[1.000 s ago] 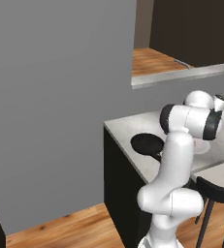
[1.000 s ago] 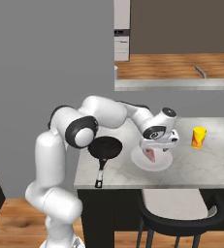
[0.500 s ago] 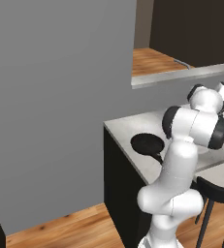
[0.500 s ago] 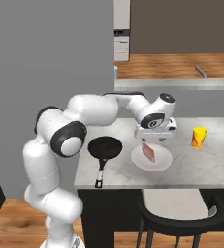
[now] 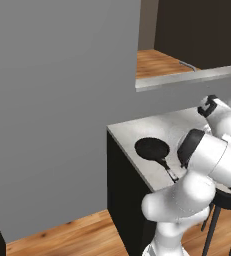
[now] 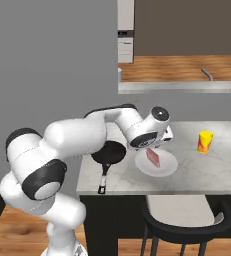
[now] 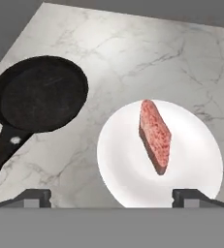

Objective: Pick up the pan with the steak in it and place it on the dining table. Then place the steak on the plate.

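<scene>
In the left base view the black frying pan (image 5: 152,148) lies flat on the pale marbled surface of the dining table (image 5: 132,132), near its front corner, with its short silver-tipped handle pointing toward the table's near edge; the arm's white and dark joints rise in front of the right part of the table and hide what lies beyond the pan. In the right base view the pan (image 6: 109,153) sits empty on the dining table (image 6: 212,170), its handle reaching toward the front edge, and just to its right lies the round pale plate (image 6: 157,163), close to the pan though whether their rims touch cannot be told. The steak (image 6: 153,157) rests on the plate, pink-red, and the gripper (image 6: 159,143) hangs just above it at the end of the bent arm. A small yellow cup (image 6: 204,142) stands farther right on the same surface, well apart from the plate, and a black stool (image 6: 187,220) stands below the table's front edge. In the hand view the pan (image 7: 40,99) lies at upper left, empty, with its handle running to the lower left. The plate (image 7: 133,160) is beside it, and the steak (image 7: 154,135) lies on it near the middle. The fingers (image 7: 33,197) are spread wide at the bottom corners, holding nothing.
</scene>
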Tool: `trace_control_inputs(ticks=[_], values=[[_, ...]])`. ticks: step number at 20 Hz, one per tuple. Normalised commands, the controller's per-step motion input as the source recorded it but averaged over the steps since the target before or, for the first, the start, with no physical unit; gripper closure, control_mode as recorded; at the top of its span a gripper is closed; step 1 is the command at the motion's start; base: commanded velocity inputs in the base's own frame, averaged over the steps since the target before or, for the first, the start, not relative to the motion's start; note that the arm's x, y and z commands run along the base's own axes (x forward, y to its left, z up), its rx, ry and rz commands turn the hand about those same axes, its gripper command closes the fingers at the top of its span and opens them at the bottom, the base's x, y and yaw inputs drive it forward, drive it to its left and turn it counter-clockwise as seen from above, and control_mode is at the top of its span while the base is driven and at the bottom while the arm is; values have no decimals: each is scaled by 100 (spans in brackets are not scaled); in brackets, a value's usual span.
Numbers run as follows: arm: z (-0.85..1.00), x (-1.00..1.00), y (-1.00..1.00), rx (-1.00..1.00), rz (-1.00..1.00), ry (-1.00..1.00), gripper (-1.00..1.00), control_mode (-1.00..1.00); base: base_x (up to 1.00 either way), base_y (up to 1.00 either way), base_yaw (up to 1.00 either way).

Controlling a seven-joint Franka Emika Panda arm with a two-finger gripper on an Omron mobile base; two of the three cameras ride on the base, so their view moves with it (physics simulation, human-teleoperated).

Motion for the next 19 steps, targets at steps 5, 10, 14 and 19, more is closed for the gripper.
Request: trace_control_inputs(ticks=[5, 10, 14, 19], values=[[11, -47, 39, -14, 3, -45, -100, -100, 0, 0, 0], [4, -12, 4, -3, 0, -8, -100, -100, 0, 0, 0], [7, -23, 39, -13, 13, -10, -100, -100, 0, 0, 0], [16, -24, 77, -25, 11, -6, -100, -100, 0, 0, 0]])
